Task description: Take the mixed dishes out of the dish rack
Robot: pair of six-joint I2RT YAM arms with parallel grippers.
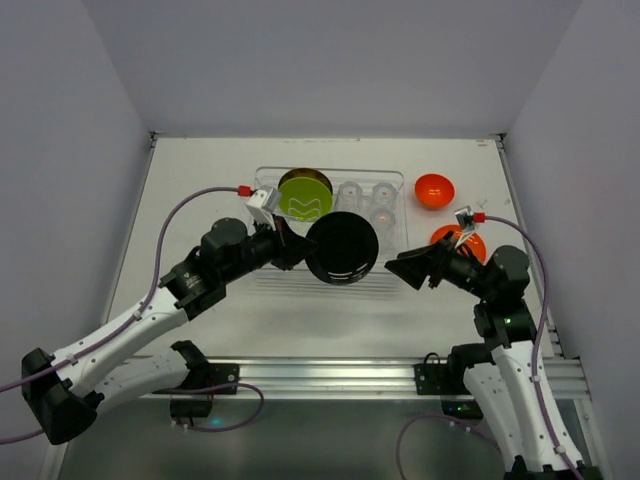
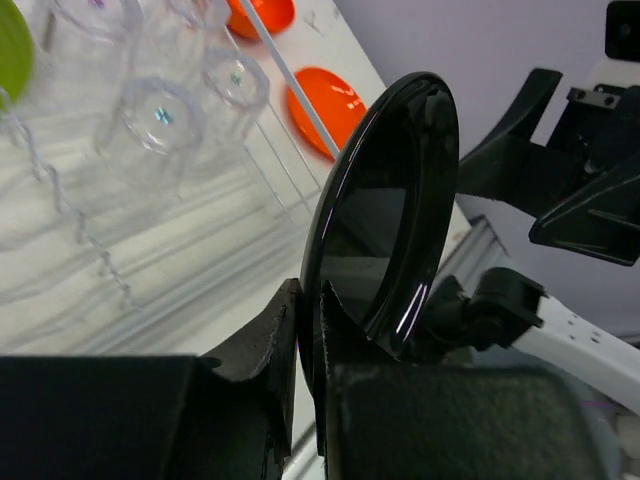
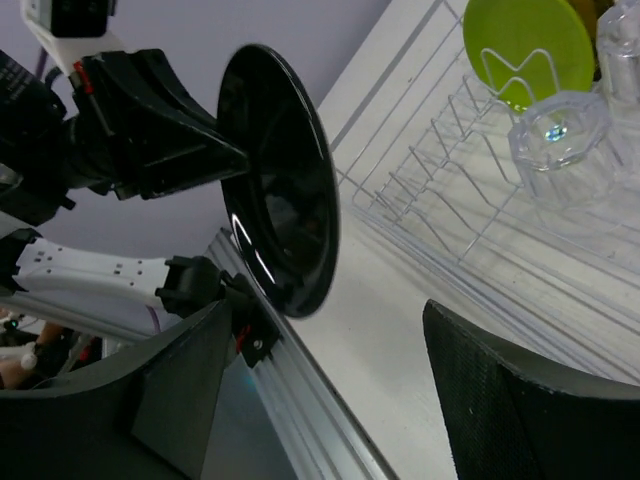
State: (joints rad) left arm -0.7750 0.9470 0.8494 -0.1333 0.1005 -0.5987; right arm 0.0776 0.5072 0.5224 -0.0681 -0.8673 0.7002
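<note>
Top external view: a white tabletop (image 1: 200, 200) enclosed by plain pale walls (image 1: 60, 150) on the left, right and far sides, with a metal rail (image 1: 330, 372) along the near edge carrying both arm bases.

Dish rack (image 1: 380, 280): clear, set at the far centre of the tabletop. A green plate (image 1: 305, 200) stands on edge in its far left part, with a yellow-brown plate (image 1: 300, 176) just behind it. Clear glasses (image 1: 365, 197) occupy the far right part.

Outside the rack: an orange bowl (image 1: 434, 189) sits on the tabletop to the right of it. An orange plate (image 2: 325, 105) lies nearer, partly hidden by the right arm.

Left arm: reaches from the near left corner diagonally towards the centre. The left claw (image 2: 310, 320) is clamped tight on the rim of the black plate (image 1: 342, 248), which is held roughly flat above the near half of the rack, clear of the wires.

Right arm: rises from the near right base and bends left at the wrist. The right claw (image 3: 330, 400) points at the black plate from the right, jaws wide apart and empty. A gap separates it from the plate.
</note>
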